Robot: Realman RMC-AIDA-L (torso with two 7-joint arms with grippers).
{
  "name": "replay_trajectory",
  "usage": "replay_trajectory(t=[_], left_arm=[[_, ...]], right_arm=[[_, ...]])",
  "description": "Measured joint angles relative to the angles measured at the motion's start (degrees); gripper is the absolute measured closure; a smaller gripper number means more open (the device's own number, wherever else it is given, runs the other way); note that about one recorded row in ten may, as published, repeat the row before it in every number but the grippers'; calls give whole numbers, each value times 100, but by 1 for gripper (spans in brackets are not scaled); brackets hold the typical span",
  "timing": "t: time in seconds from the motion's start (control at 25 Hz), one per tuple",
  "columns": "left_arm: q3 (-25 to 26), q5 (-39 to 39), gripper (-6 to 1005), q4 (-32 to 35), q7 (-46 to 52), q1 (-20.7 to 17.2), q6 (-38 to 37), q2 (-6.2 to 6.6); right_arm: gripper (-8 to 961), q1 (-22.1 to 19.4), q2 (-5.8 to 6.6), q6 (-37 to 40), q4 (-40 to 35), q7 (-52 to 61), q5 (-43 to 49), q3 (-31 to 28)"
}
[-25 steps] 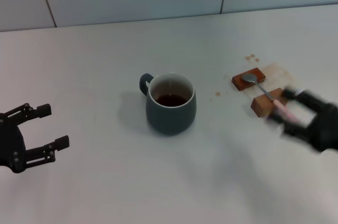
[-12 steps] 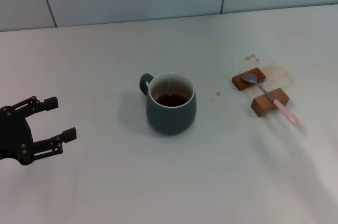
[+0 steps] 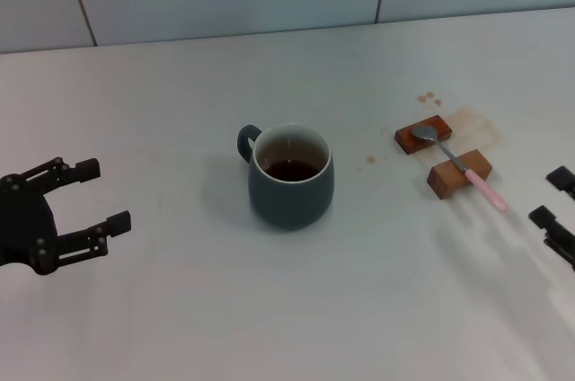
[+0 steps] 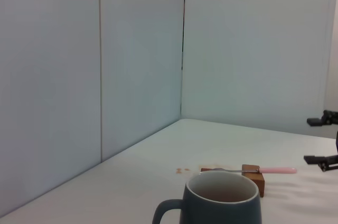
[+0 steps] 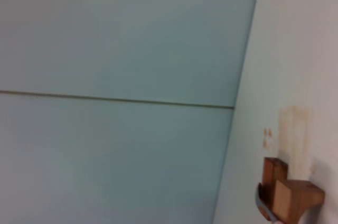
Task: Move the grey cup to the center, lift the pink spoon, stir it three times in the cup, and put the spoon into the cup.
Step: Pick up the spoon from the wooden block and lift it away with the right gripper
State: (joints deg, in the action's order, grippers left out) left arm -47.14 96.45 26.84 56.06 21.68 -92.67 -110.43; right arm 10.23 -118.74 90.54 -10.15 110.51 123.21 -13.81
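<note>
Cup: we see the grey cup mid-worktop, dark liquid inside, so centring looks done. Pink spoon lies propped across two brown blocks, handle raised, likely for easy pinching. Right hand near the handle, spread wide, empty. Left hand well apart, spread wide, idle.

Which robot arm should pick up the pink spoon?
Probably the right. The right gripper is open just beside the pink spoon, which lies across two brown blocks. The left gripper is far across the table, beyond the grey cup.
</note>
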Motion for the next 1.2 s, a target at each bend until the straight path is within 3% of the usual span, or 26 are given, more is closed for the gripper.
replay_trajectory(t=[0.64,1.2], left_arm=[[130,-13,165,-3,-17,13,22,-26],[212,-12,165,9,-25,28,12,-50]], right_arm=[[127,437,-12,-840,132,188,129,397],[127,635,-2,-1076,199,219,134,397]])
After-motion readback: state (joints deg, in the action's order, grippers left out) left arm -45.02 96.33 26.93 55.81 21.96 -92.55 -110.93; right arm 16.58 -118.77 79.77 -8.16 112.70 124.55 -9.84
